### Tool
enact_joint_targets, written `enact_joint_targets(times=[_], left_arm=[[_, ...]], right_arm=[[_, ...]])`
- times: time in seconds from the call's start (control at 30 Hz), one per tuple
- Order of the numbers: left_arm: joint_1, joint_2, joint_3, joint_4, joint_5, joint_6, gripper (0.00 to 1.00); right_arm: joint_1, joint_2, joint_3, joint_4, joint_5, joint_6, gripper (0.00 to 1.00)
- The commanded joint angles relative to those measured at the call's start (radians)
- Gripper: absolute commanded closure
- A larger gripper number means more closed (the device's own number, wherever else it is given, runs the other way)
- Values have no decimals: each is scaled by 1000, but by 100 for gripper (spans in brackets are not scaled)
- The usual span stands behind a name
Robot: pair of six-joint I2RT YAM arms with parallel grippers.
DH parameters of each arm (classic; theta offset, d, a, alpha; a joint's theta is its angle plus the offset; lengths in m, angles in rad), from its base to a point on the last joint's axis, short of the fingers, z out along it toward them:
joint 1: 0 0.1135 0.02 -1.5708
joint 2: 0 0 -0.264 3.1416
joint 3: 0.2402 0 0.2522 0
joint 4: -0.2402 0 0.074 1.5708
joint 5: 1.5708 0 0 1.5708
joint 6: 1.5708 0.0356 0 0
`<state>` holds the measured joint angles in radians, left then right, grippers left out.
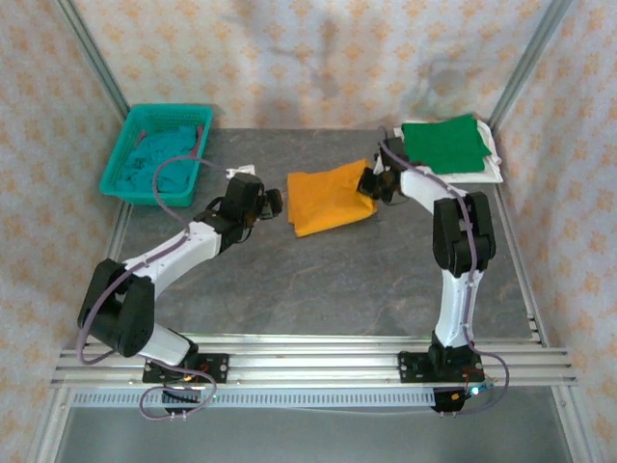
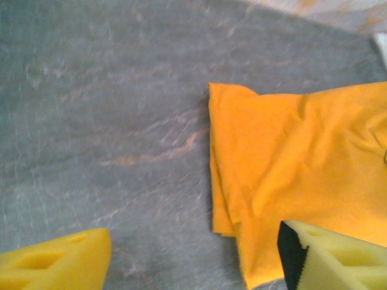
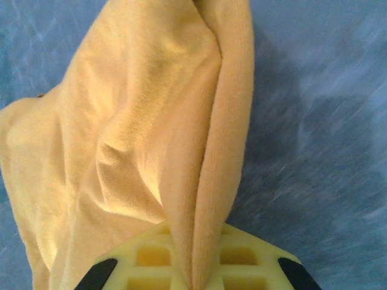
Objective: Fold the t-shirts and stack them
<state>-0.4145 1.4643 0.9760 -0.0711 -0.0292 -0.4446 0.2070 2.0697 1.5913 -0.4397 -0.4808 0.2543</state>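
Top external view puts the job partway done. Well to the right of the teal basket [image 1: 118, 174], in the far corner, a folded green t-shirt [image 1: 443, 145] lies on a white t-shirt [image 1: 488, 175], so a stack is begun. Between the basket and that stack, the orange t-shirt [image 1: 328, 198] lies on the table as a folded, slightly rumpled packet. The right gripper [image 1: 369, 183] is clamped on the shirt's edge farthest from the basket, with a ridge of cloth pinched between its jaws. The left gripper [image 1: 275, 203] stands wide with nothing in it, beside the basket-side edge. Inside the basket a teal t-shirt [image 1: 159, 159] lies crumpled. By my judgement, the orange one needs carrying to the stack and the teal one needs folding.
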Motion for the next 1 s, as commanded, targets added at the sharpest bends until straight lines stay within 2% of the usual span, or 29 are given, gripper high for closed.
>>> enact_joint_targets(times=[0.0,0.2,0.47,0.97], left_arm=[[-2,19,67,19,39,58,22],[-34,65,168,-30,81,122,19],[-76,55,168,-34,112,162,17],[-80,27,44,-62,91,133,17]], right_arm=[[-28,42,179,-245,139,-226,100],[-100,181,547,-458,277,-391,100],[-177,418,1070,-689,333,-576,100],[-300,349,1101,-552,265,-616,100]])
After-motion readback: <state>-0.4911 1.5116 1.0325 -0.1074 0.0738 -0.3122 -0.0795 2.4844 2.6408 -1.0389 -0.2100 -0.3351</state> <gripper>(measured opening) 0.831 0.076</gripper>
